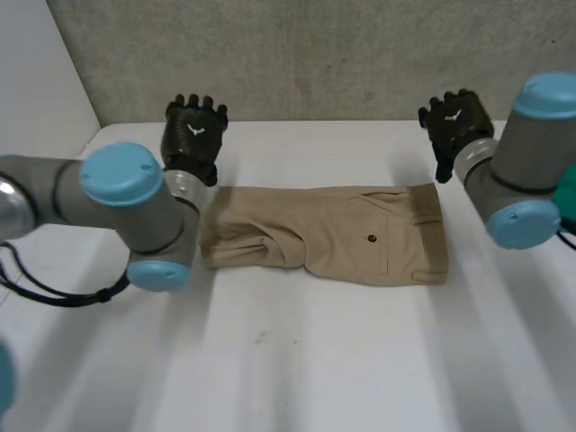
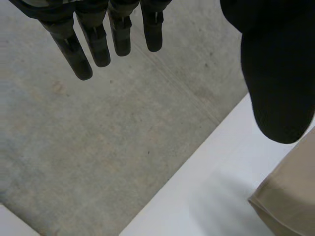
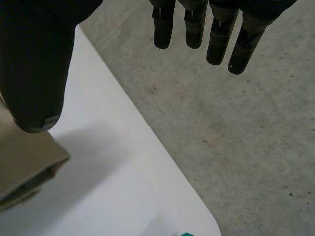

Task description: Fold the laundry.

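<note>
Left hand (image 1: pixel 193 135): my fingers (image 2: pixel 96 44) are straight and spread, thumb well apart, holding nothing. It hangs at the tabletop's far edge, near the rumpled end of the trousers.
Right hand (image 1: pixel 456 121): my fingers (image 3: pixel 219 44) are straight and relaxed, thumb apart, holding nothing. It hangs at the far edge, near the waistband corner.
Khaki trousers (image 1: pixel 333 234): folded and flat on the white tabletop (image 1: pixel 297 360), nearer its far edge, between my 2 hands, with the waistband toward the right edge.
Pocket button (image 1: pixel 372 238): 1, dark, facing up.
</note>
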Motion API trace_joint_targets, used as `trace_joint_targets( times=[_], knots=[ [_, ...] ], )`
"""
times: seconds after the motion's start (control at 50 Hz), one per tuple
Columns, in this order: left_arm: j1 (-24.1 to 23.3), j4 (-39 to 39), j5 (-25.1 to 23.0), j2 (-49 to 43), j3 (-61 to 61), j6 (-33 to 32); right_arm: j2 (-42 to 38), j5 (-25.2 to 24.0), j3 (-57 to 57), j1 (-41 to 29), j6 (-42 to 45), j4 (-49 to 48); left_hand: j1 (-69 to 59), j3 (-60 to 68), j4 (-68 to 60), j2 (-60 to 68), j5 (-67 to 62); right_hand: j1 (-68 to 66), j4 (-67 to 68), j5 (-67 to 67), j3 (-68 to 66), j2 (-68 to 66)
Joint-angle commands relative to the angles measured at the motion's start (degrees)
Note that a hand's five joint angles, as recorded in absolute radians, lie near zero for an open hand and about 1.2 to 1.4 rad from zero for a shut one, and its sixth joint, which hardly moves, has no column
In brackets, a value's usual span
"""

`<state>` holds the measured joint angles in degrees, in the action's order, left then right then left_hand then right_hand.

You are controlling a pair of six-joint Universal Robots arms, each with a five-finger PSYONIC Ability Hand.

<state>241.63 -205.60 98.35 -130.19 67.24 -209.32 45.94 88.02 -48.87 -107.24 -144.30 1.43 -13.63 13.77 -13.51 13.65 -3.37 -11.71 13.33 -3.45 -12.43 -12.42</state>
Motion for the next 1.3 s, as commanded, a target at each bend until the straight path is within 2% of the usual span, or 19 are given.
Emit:
trace_joint_targets(
  times=[0.02, 0.14, 0.22, 0.28, 0.38, 0.46, 0.54, 0.56, 0.62, 0.78, 0.92, 1.0, 1.02, 1.08, 1.1, 1.18, 1.3],
  knots=[
    [0.33, 6.68, -0.53, 10.99, 11.93, 4.61, 10.74, -3.72, -11.57, 0.62, -4.23, 7.34, -6.82, 6.69, -6.94, 6.8, -7.08, 1.71, -3.33, 3.45, 2.43, 2.42],
    [1.39, 12.5, -3.86, 11.89, 16.78, 8.66, 13.39, -8.47, -20.2, 3.17, -8.18, 11.32, -10.71, 10.57, -10.82, 10.69, -10.97, 1.71, -3.33, 3.45, 2.43, 2.42],
    [3.06, 13.12, -5.98, 11.18, 17.57, 10.16, 14.53, -13.04, -26.35, 4.49, -11.7, 11.32, -13.91, 13.77, -14.02, 13.88, -14.16, -6.95, 5.33, -5.2, -6.22, -6.23],
    [4.02, 13.12, -6.77, 8.91, 17.22, 10.16, 14.53, -15.51, -30.4, 5.63, -13.28, 9.3, -15.25, 15.12, -15.37, 15.23, -15.51, -10.48, 8.86, -8.73, -9.75, -9.76],
    [4.03, 13.03, -7.12, 4.07, 14.59, 10.16, 14.36, -16.3, -35.15, 6.43, -13.81, 2.72, -20.13, 19.99, -20.24, 20.1, -20.39, -14.86, 13.24, -13.11, -14.13, -14.14],
    [3.76, 13.12, -7.21, 0.9, 12.74, 10.07, 13.57, -16.56, -36.38, 7.22, -13.81, -0.1, -28.7, 28.56, -28.81, 28.67, -28.96, -17.55, 15.93, -15.8, -16.83, -16.84],
    [3.32, 13.03, -6.77, 0.02, 12.3, 9.81, 12.6, -16.57, -37.0, 7.22, -13.99, -1.34, -49.86, 49.72, -49.97, 49.83, -50.11, -22.59, 20.97, -20.84, -21.87, -21.88],
    [3.41, 12.94, -6.42, 0.02, 12.21, 9.64, 12.34, -16.56, -37.26, 7.22, -13.9, -2.03, -59.73, 59.6, -59.85, 59.71, -59.99, -24.77, 23.15, -23.02, -24.04, -24.05],
    [3.32, 12.68, -5.89, -0.16, 12.12, 9.72, 11.99, -16.48, -37.96, 7.3, -13.64, -4.05, -66.37, 66.23, -66.49, 66.35, -66.63, -27.97, 26.35, -26.23, -27.25, -27.26],
    [3.5, 10.75, -0.45, 0.81, 12.56, 7.36, 9.97, -16.48, -38.23, 7.31, -12.93, -6.26, -66.37, 66.23, -66.49, 66.35, -66.63, -28.66, 27.04, -26.91, -27.93, -27.94],
    [3.67, 10.22, 0.26, 2.22, 13.62, 4.98, 8.47, -15.78, -38.06, 7.31, -10.92, -7.84, -66.37, 66.23, -66.49, 66.35, -66.63, -28.66, 27.04, -26.91, -27.93, -27.94],
    [3.5, 10.22, 0.09, 3.09, 14.67, 4.98, 8.29, -15.69, -38.14, 7.31, -9.16, -8.37, -66.37, 66.23, -66.49, 66.35, -66.63, -40.23, 38.61, -38.48, -39.5, -39.51],
    [3.24, 10.22, -0.09, 3.53, 15.19, 5.06, 8.38, -15.69, -38.14, 7.31, -8.63, -8.46, -60.23, 60.1, -60.35, 60.21, -60.49, -49.59, 47.97, -47.84, -48.87, -48.87],
    [2.97, 10.22, -0.62, 4.41, 16.08, 5.07, 8.56, -15.51, -37.97, 7.48, -8.1, -8.46, -25.65, 25.51, -25.76, 25.63, -25.91, -68.24, 66.62, -66.49, -67.51, -67.52],
    [2.88, 10.22, -0.53, 5.2, 16.69, 4.98, 8.73, -15.42, -37.79, 7.48, -7.84, -8.37, -12.53, 12.39, -12.65, 12.51, -12.79, -68.29, 66.67, -66.55, -67.57, -67.58],
    [2.27, 10.22, -0.53, 7.83, 17.39, 5.33, 9.35, -15.25, -37.79, 8.27, -7.14, -7.76, -7.71, 7.57, -7.82, 7.69, -7.97, -68.29, 66.67, -66.55, -67.57, -67.58],
    [2.35, 10.31, -0.35, 12.23, 19.59, 5.59, 12.77, -15.16, -38.58, 11.08, -4.15, -6.62, -7.02, 6.88, -7.13, 6.99, -7.27, -68.29, 66.67, -66.55, -67.57, -67.58]
  ],
)
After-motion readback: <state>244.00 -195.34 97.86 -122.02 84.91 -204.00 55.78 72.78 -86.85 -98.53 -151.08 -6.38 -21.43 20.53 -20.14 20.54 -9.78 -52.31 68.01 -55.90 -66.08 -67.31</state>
